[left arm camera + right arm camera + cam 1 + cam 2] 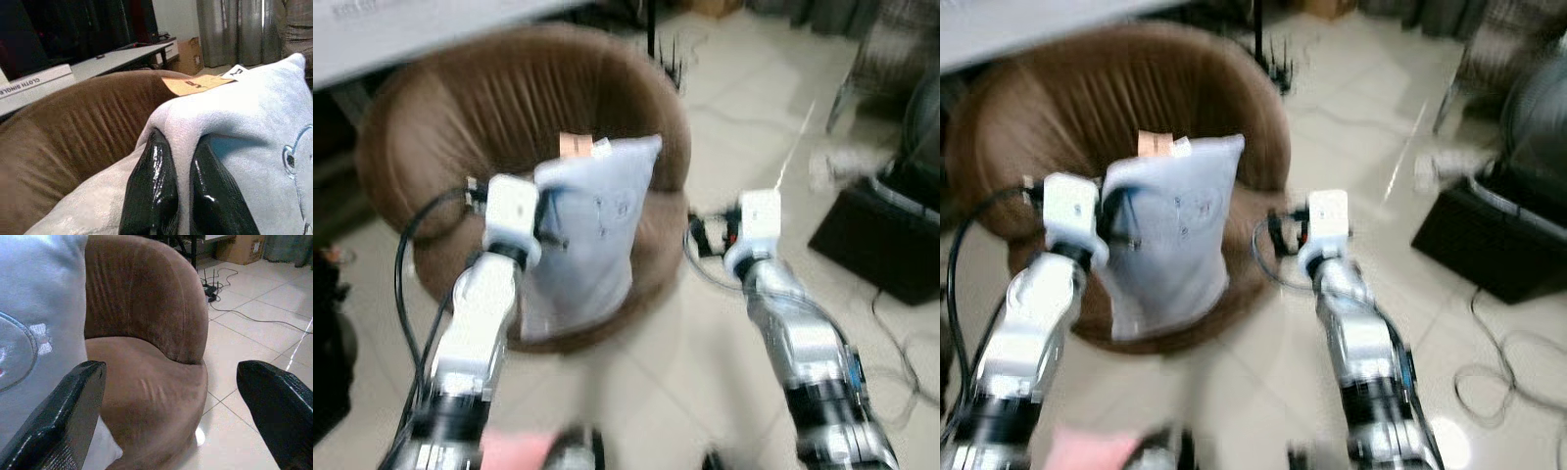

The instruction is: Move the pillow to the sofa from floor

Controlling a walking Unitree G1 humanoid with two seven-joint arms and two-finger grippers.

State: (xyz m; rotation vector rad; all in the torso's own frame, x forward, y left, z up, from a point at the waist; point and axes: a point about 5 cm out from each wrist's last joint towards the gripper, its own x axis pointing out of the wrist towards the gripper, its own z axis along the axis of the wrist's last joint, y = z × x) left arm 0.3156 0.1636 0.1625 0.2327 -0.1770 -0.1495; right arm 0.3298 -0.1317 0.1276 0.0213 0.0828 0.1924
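Pillow (pixel 592 235), pale blue-white w/ faint stitched face, hangs from the left tool, held up in front of the sofa (pixel 460 117); lower edge reaches the seat's near rim. Tan tag (pixel 193 84) + small white tag stick up from its top left corner. Sofa is a round brown tub type w/ ribbed backrest, on pale tiled floor (pixel 724 323).

Left tool (pixel 183 188) is clenched on pillow: in left wrist view both black fingers (pixel 151 191) pinch a fold of fabric near the pillow's upper left edge, cloth bunched between them. In head views the left arm reaches up from near left, wrist block just beside the pillow's left side, black cable looping off to the left.

Right tool (pixel 171 406) is released, fingers spread wide apart, nothing between them. It sits just right of the pillow, near the sofa's right side; right wrist view looks past the pillow's edge at the brown seat and backrest, w/ floor beyond. One finger is close to the pillow, contact unclear.

Black box (pixel 881 235) on the floor at right, loose cables (pixel 901 343) trailing near it. Light surface (pixel 401 29) runs behind the sofa, far left. Head views are blurred.
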